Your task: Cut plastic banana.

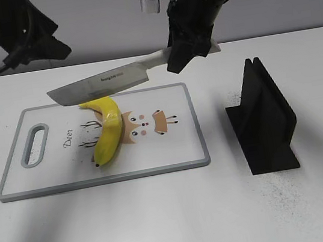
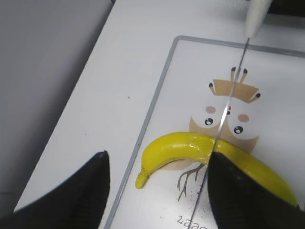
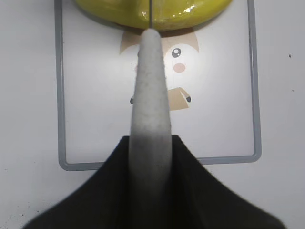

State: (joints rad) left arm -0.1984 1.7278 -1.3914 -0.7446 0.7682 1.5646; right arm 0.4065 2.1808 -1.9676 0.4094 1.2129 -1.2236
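The plastic banana (image 1: 108, 133) lies whole on the white cutting board (image 1: 175, 149), over its deer picture. My right gripper (image 1: 189, 42) is shut on the pale handle of a knife (image 1: 104, 82). The blade is held level across the board, edge down, directly over the banana's far half; I cannot tell if it touches. In the right wrist view the handle (image 3: 151, 95) runs from the gripper (image 3: 151, 183) to the banana (image 3: 143, 12). My left gripper (image 1: 40, 44) is raised at the back left, open and empty. Its wrist view shows the fingers (image 2: 157, 191) above the banana (image 2: 181, 148) and the thin blade (image 2: 224, 114).
A black knife stand (image 1: 262, 121) stands on the white table to the right of the board. The board has a grey rim (image 2: 147, 124) and a handle slot (image 1: 34, 145) at its left end. The table's back edge meets a grey wall.
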